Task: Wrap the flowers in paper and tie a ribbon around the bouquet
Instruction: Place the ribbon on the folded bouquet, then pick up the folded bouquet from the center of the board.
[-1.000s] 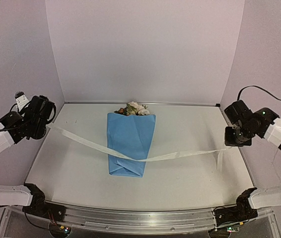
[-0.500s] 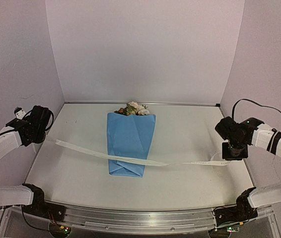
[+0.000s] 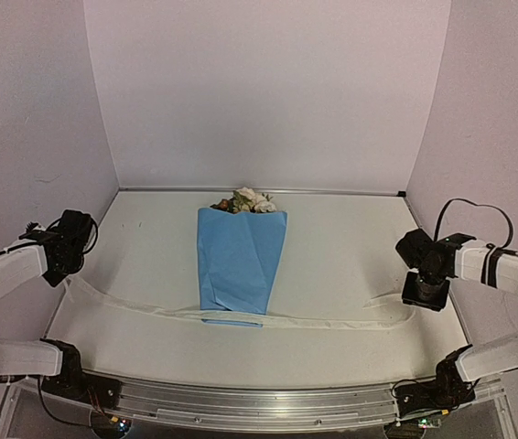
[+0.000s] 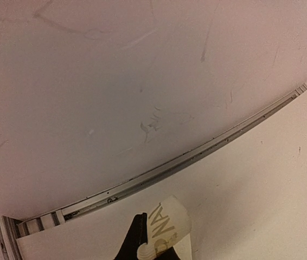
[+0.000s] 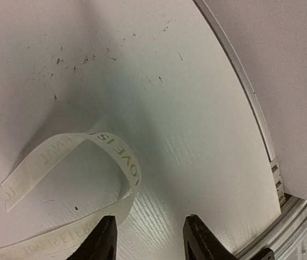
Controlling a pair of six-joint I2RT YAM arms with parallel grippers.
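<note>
1. Lowered since a second ago, the ribbon [image 3: 323, 320] now lies slack on the table [image 3: 350, 238], and both arms have dropped with it. It crosses the narrow near end of the bouquet [image 3: 239, 265].
2. At the table's left edge, the left gripper [image 3: 63, 263] pinches the ribbon's printed end between nearly closed fingers.
3. At far right, the right gripper [image 5: 149, 230] stands with jaws parted and empty. The ribbon's curled end rests just beside them.
4. Cream and rust flowers [image 3: 245, 200] show at the bouquet's far, wide end.
</note>
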